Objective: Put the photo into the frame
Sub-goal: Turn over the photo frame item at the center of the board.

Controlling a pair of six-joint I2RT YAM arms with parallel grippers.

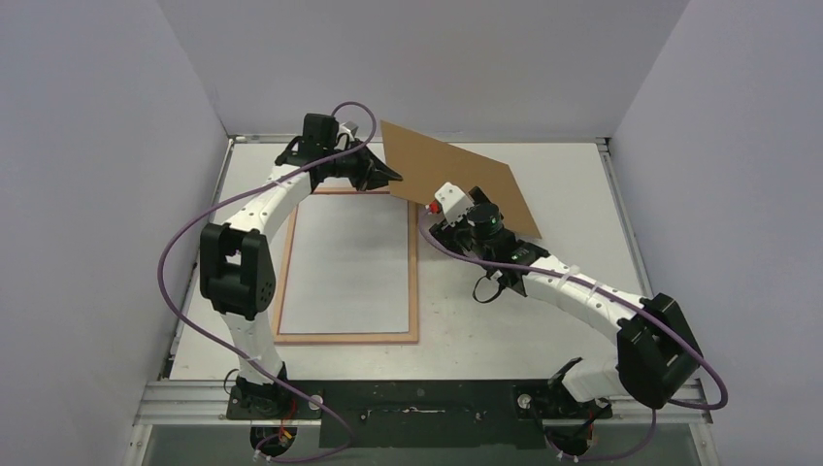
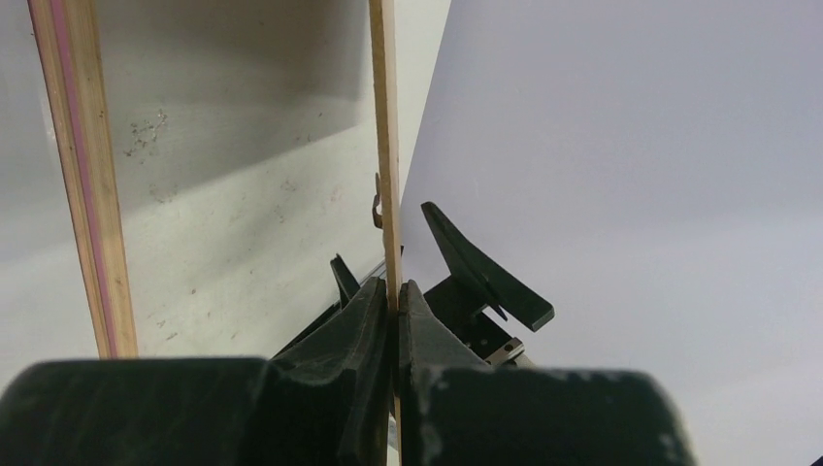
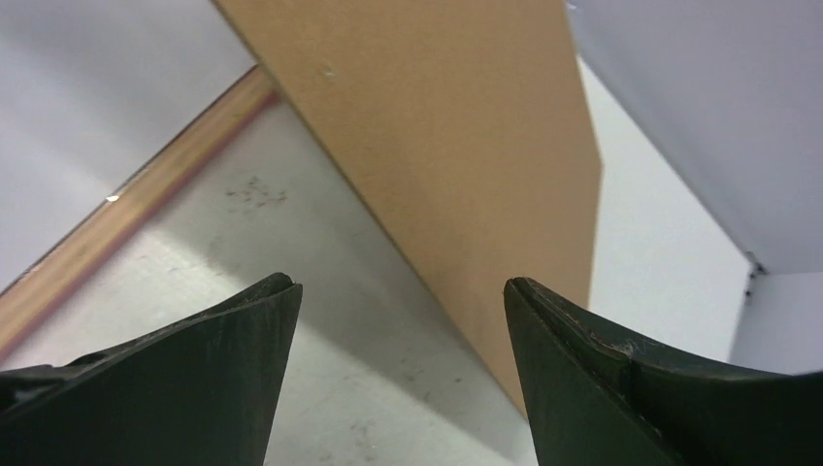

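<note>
The frame [image 1: 414,272] lies flat on the table, tan wood side up; its edge also shows in the left wrist view [image 2: 82,175] and the right wrist view [image 3: 126,209]. A plain pale sheet [image 1: 345,262] fills its opening; I cannot tell whether it is the photo's white back. No printed side shows. My left gripper [image 1: 393,177] [image 2: 396,291] is shut on the edge of the brown cardboard backing board [image 1: 466,180] [image 2: 386,146], holding it tilted up at the frame's far right corner. My right gripper [image 1: 435,212] [image 3: 398,286] is open and empty at the board's near edge.
Grey walls close in the table on the left, back and right. The raised board overhangs the table's far middle. A small metal clip [image 2: 377,204] sits on the board's face near my left fingers.
</note>
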